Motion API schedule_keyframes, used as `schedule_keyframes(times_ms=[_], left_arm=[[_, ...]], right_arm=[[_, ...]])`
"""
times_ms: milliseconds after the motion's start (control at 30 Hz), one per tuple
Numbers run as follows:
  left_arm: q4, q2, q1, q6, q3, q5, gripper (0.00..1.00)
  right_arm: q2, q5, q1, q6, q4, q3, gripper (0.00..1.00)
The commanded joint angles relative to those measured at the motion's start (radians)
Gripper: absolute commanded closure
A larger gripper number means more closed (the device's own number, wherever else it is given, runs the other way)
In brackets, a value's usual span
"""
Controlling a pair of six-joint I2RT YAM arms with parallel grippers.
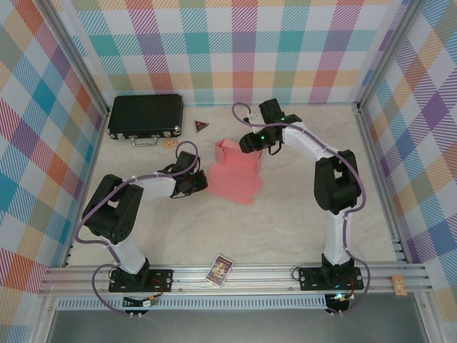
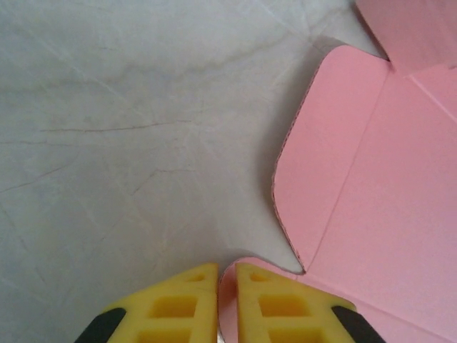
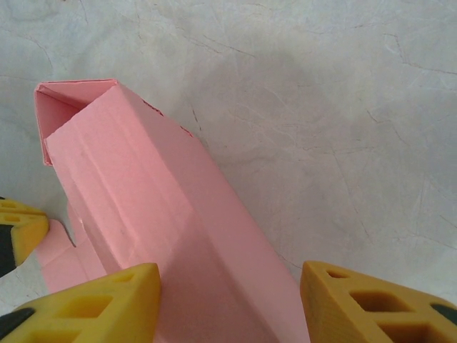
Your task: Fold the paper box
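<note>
Pinching the paper box (image 2: 371, 200) edge, the left gripper (image 2: 227, 300) is wanting slow lifting; the right gripper (image 3: 230, 270) is straddling its raised side, grip unclear.

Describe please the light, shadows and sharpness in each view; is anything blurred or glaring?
Top external: even, soft light, all sharp, no glare, faint shadows under the arms. Left wrist: the paper box flap throws a soft shadow on the table; the left end effector looks slightly soft. Right wrist: the box's raised wall darkens low down; the right end effector is softly out of focus.
</note>
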State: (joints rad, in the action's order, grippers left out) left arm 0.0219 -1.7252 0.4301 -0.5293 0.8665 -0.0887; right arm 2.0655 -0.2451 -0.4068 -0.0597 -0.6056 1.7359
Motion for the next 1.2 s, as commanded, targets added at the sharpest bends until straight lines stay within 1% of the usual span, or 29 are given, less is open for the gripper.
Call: schedule_keyframes(times_ms=[0, 167, 400, 500, 633, 700, 867, 900, 967, 1033, 1167], left_arm=[[-0.006, 0.022, -0.001, 0.026, 0.015, -0.037, 0.89], [0.031, 0.038, -0.001, 0.082, 0.045, -0.062, 1.00], [0.209, 0.081, -0.001, 0.275, 0.163, -0.040, 1.00], [0.282, 0.101, -0.001, 0.337, 0.193, -0.028, 1.00], [0.326, 0.111, -0.001, 0.400, 0.220, -0.020, 1.00], [0.360, 0.106, 0.000, 0.433, 0.245, 0.008, 1.00], [0.430, 0.111, 0.001, 0.615, 0.316, -0.012, 1.00], [0.445, 0.113, 0.002, 0.649, 0.333, -0.002, 1.00], [0.486, 0.108, 0.003, 0.708, 0.379, 0.010, 1.00], [0.562, 0.084, 0.002, 0.773, 0.447, 0.010, 1.00], [0.710, 0.006, 0.002, 0.880, 0.588, -0.042, 1.00]], right_arm=[[0.007, 0.005, -0.002, 0.010, -0.029, 0.025, 0.45], [-0.003, 0.007, -0.001, 0.011, -0.032, 0.022, 0.45], [-0.025, 0.044, -0.001, -0.008, -0.043, 0.013, 0.44], [-0.028, 0.053, 0.002, -0.011, -0.048, 0.014, 0.44], [-0.027, 0.046, 0.002, -0.002, -0.052, 0.014, 0.44], [-0.031, 0.041, 0.002, 0.005, -0.054, 0.009, 0.44], [-0.065, 0.031, 0.002, 0.020, -0.040, -0.029, 0.44], [-0.073, 0.033, 0.002, 0.024, -0.041, -0.038, 0.44], [-0.087, 0.048, 0.003, 0.032, -0.045, -0.051, 0.44], [-0.100, 0.059, 0.005, 0.042, -0.045, -0.072, 0.44], [-0.122, 0.019, 0.014, 0.063, -0.025, -0.139, 0.44]])
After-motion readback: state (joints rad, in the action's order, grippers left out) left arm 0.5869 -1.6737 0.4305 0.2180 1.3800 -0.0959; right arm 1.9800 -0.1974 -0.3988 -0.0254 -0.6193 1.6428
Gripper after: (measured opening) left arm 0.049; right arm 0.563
